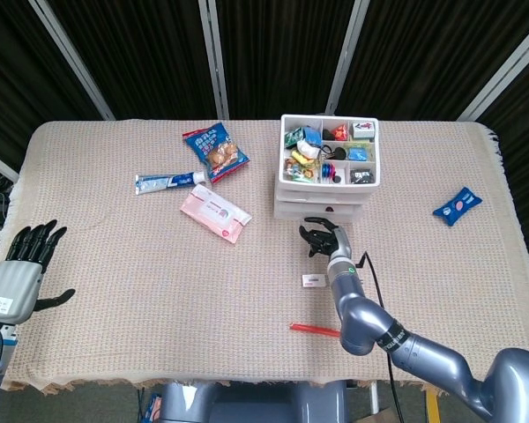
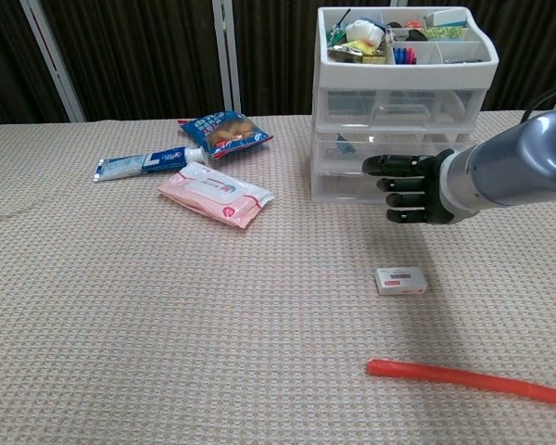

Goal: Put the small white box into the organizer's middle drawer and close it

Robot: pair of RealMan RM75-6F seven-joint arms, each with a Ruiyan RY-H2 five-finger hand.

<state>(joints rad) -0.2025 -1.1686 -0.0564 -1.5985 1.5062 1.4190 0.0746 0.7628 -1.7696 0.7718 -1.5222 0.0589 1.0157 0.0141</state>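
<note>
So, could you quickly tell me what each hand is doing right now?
Left hand: open, fingers spread, holding nothing.
Right hand: fingers curled, holding nothing.

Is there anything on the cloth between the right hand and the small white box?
Nothing visible. The right hand hovers in front of the white drawer organizer, and the small white box lies on bare cloth nearer the robot. The red stick lies nearer still, beyond the box.
</note>
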